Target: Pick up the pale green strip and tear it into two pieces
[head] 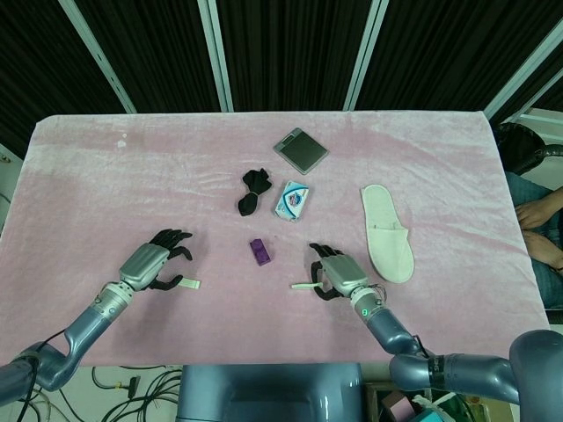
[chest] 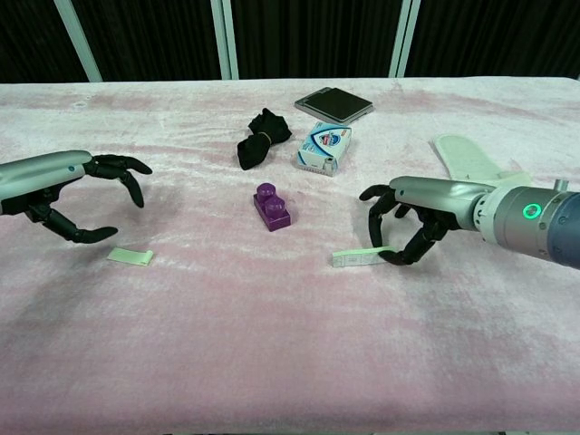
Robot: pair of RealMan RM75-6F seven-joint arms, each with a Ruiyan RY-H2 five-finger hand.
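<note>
Right hand [chest: 403,222] hovered low over the pink surface [chest: 272,344], to the right of the purple brick [chest: 273,206] and nearer the camera. Its fingers were curled with gaps between them, and their tips sat at the right end of one strip piece [chest: 356,258], which stood tilted up on its edge. Whether they pinched that end or only touched it, I could not tell.

Left hand [chest: 77,195] hung well to the left of the brick, fingers bent and apart, holding nothing. Just below its fingertips lay the other strip piece [chest: 130,257], flat on the surface and clear of the hand (a small gap showed in the chest view). From above, this piece [head: 188,284] sat just right of the left hand [head: 154,264], and the first piece [head: 305,285] just left of the right hand [head: 341,274].

Beyond the brick lay a black bundle [chest: 260,136], a blue and white packet [chest: 325,147] and a dark grey case [chest: 333,105]. A white slipper [chest: 471,159] lay far right of the brick.
</note>
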